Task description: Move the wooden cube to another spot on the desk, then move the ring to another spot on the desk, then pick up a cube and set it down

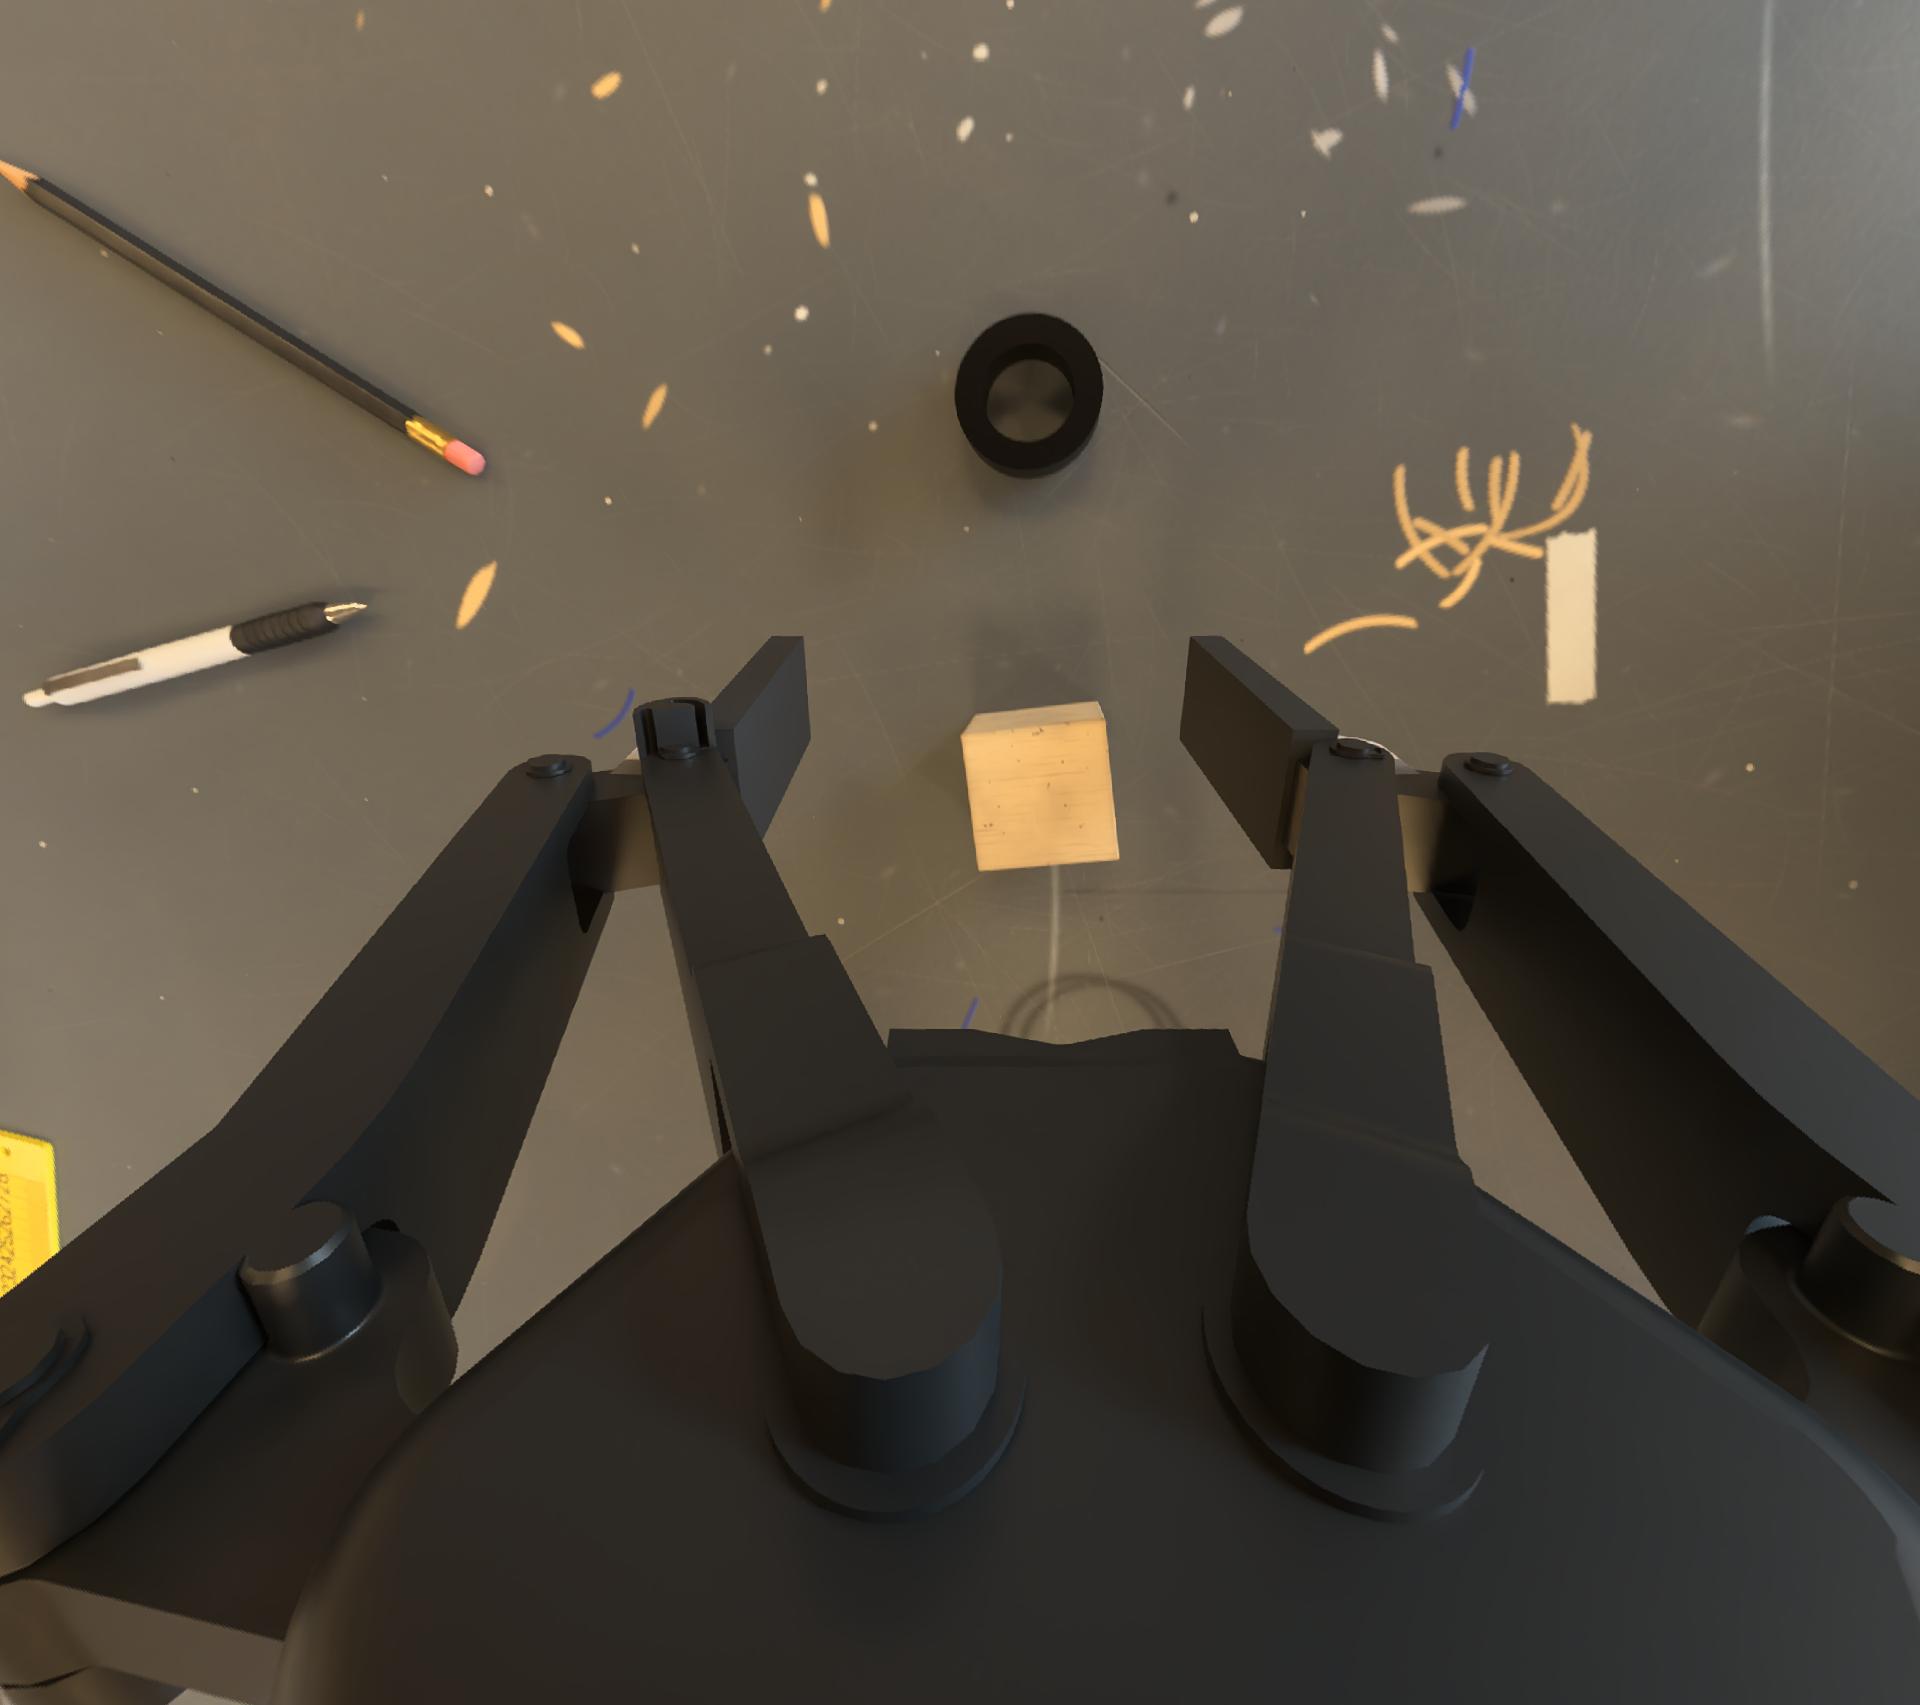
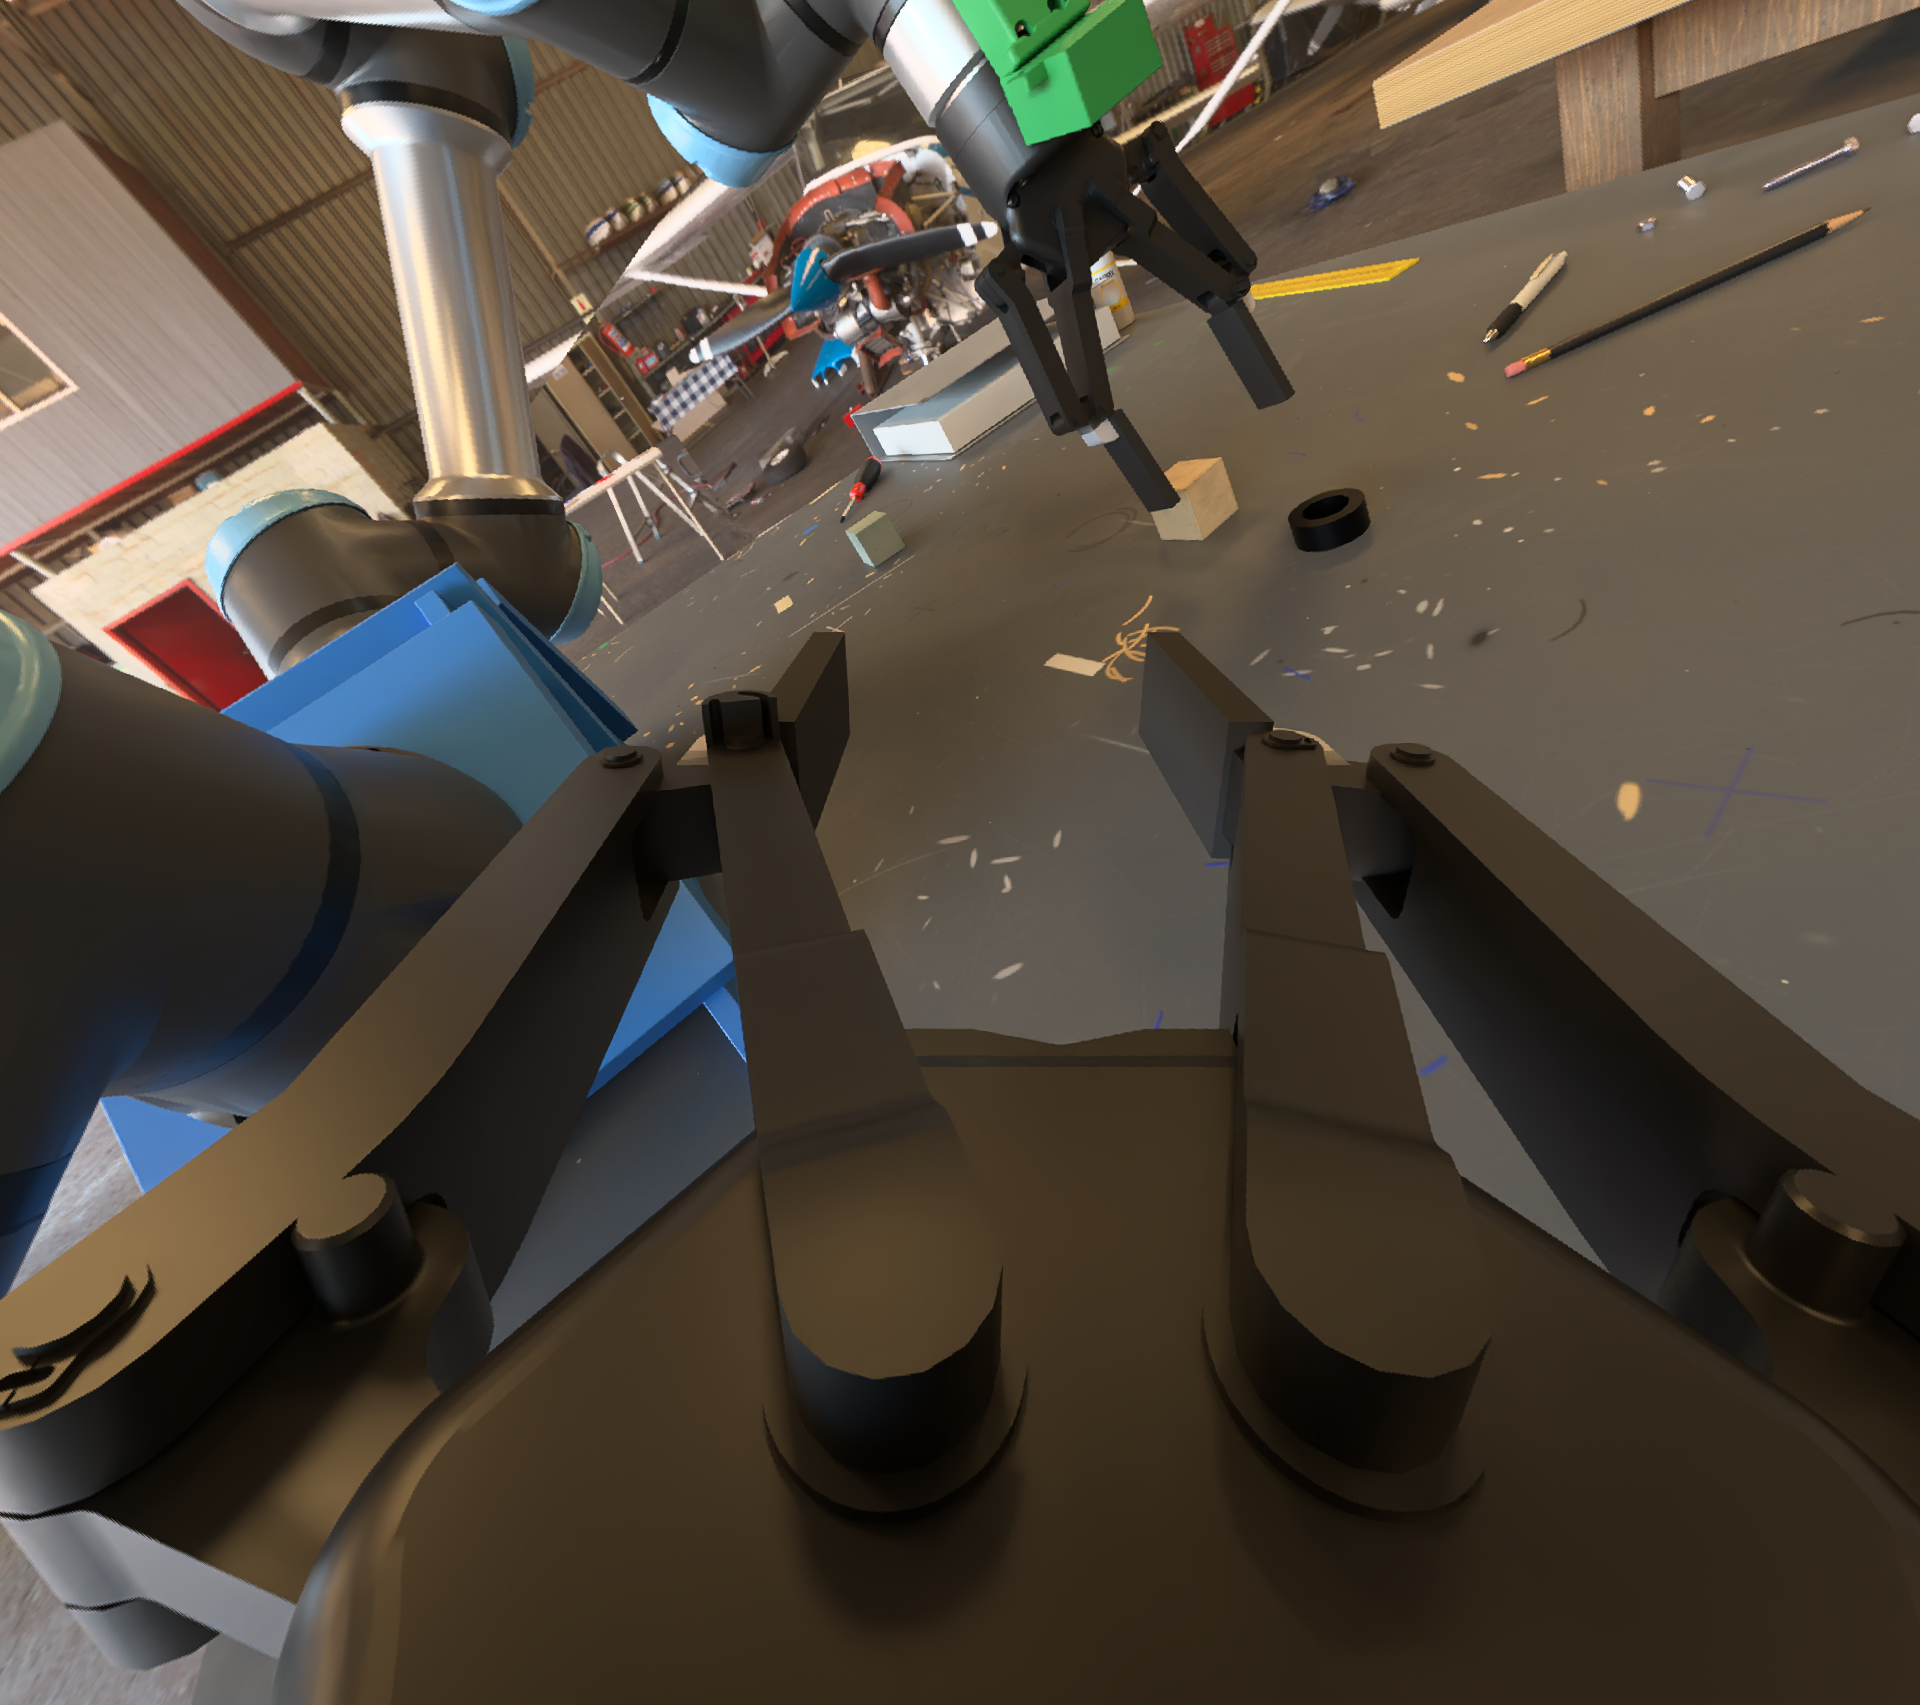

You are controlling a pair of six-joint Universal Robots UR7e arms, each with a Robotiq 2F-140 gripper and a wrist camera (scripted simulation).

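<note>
The pale wooden cube (image 1: 1039,785) rests on the dark grey desk (image 1: 416,824), below and between the fingers of my open left gripper (image 1: 995,699), which hovers above it without touching. The black ring (image 1: 1029,393) lies flat just beyond the cube. In the right wrist view the left gripper (image 2: 1210,445) hangs over the wooden cube (image 2: 1205,492), with the ring (image 2: 1329,520) to its right. A small grey-green cube (image 2: 875,537) sits farther left. My right gripper (image 2: 987,720) is open and empty, above the desk's near part.
A black pencil (image 1: 239,315) and a white pen (image 1: 187,653) lie left of the ring. A strip of pale tape (image 1: 1571,616) and orange scribbles lie to the right. A yellow object (image 1: 26,1208) shows at the left edge. A red screwdriver (image 2: 860,486), flat grey box (image 2: 956,408) and bolts (image 2: 1808,164) lie farther off.
</note>
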